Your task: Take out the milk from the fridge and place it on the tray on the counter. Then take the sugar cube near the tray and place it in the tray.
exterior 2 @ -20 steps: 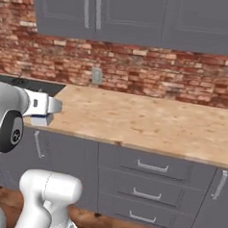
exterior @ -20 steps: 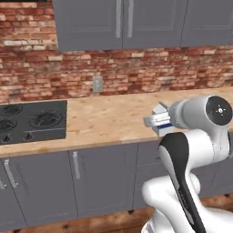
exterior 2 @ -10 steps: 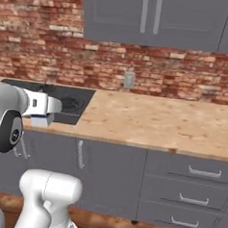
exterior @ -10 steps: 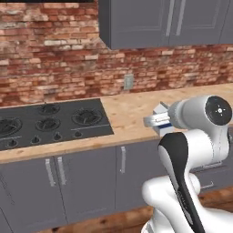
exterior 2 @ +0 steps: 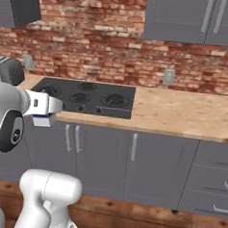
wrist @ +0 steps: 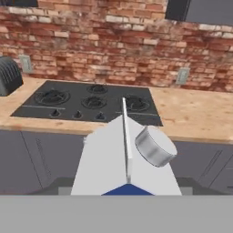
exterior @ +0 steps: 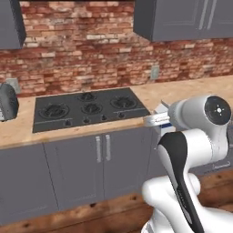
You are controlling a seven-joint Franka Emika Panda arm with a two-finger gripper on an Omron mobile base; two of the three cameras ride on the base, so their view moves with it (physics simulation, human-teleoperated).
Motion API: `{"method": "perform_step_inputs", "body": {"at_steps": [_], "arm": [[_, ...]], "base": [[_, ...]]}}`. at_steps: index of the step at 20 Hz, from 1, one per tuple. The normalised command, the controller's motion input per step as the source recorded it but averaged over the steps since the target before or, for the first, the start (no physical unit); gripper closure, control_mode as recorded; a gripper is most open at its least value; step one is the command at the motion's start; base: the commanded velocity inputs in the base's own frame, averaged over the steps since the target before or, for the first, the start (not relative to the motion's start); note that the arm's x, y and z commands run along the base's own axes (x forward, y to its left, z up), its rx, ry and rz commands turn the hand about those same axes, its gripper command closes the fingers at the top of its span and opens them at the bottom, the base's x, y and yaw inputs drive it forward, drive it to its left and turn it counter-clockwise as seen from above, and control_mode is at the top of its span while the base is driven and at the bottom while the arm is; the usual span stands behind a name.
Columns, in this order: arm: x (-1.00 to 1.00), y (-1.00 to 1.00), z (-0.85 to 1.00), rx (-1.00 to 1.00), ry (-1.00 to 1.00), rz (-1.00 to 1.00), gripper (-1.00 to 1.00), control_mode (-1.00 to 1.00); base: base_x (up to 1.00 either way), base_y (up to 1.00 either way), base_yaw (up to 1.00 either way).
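The milk [wrist: 125,159] sits right in front of the hand camera, a white carton with a gabled top, a grey round cap and a blue edge low down. My gripper [exterior: 152,119] is shut on it and holds it in the air in front of the counter's [exterior: 195,91] edge, beside the right end of a black cooktop [exterior: 88,108]. From the right side the milk [exterior 2: 41,120] pokes out under the gripper [exterior 2: 56,104], level with the counter [exterior 2: 183,116]. The carton hides the fingers in the hand view.
The black cooktop [exterior 2: 88,96] is set into the counter [wrist: 200,113] below a brick wall. A dark rounded appliance [exterior: 7,102] stands at its left end. Grey upper cabinets [exterior: 182,18] hang above and grey cabinet doors [exterior 2: 103,154] run below. Wood floor lies in front.
The whole scene has slid to the right in both base views as the base moves left. The cooktop and the dark appliance have come into view. The arm keeps its pose with the milk.
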Motion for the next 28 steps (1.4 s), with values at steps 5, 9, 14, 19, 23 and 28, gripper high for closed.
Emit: {"method": "perform_step_inputs", "body": {"at_steps": [5, 9, 14, 19, 23, 28], "arm": [[0.0, 0.0, 0.0, 0.0, 0.0, 0.0, 1.0, 1.0], [0.0, 0.0, 0.0, 0.0, 0.0, 0.0, 1.0, 1.0], [0.0, 0.0, 0.0, 0.0, 0.0, 0.0, 1.0, 1.0], [0.0, 0.0, 0.0, 0.0, 0.0, 0.0, 1.0, 1.0], [0.0, 0.0, 0.0, 0.0, 0.0, 0.0, 1.0, 1.0], [0.0, 0.0, 0.0, 0.0, 0.0, 0.0, 1.0, 1.0]], "base": [[-0.88, 1.0, 0.0], [0.12, 1.0, -0.01], [0.77, 1.0, 0.0], [0.14, 1.0, -0.01], [0.0, 1.0, 0.0], [0.28, 1.0, 0.0]]}}
